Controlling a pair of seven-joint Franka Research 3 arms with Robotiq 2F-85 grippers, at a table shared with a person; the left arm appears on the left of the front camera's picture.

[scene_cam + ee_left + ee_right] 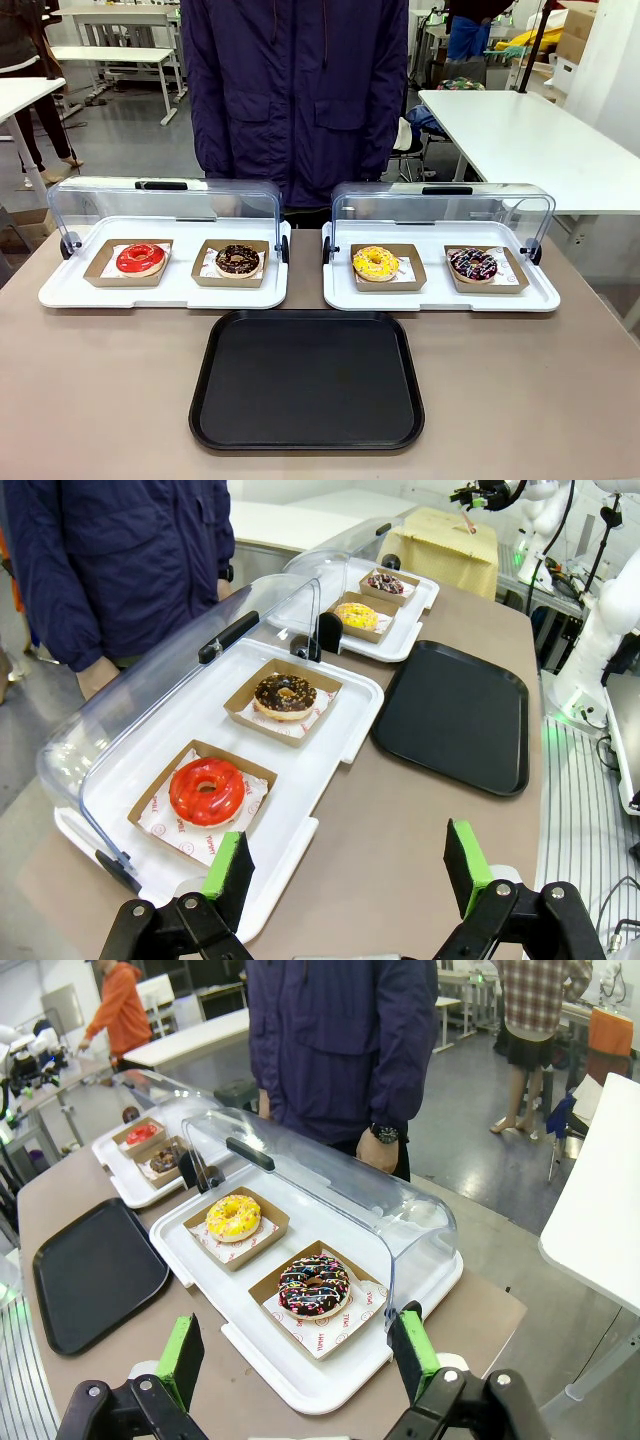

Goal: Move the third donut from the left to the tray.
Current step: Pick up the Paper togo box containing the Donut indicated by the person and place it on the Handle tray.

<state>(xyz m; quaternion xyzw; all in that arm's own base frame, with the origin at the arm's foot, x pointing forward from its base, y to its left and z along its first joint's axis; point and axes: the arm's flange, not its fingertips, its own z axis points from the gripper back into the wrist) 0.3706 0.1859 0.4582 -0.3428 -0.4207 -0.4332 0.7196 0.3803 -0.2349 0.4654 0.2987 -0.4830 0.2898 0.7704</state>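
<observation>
The person (295, 90) is cut off by the front view's top edge. Red print on the paper (220, 1248) under the third donut (233, 1217) is too small to read. The left tool (350, 858) and right tool (297, 1345) are cropped at the bottom edge.

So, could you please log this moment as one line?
yellow donut: in holder | black tray: bare | left end effector: open | right end effector: open
</observation>
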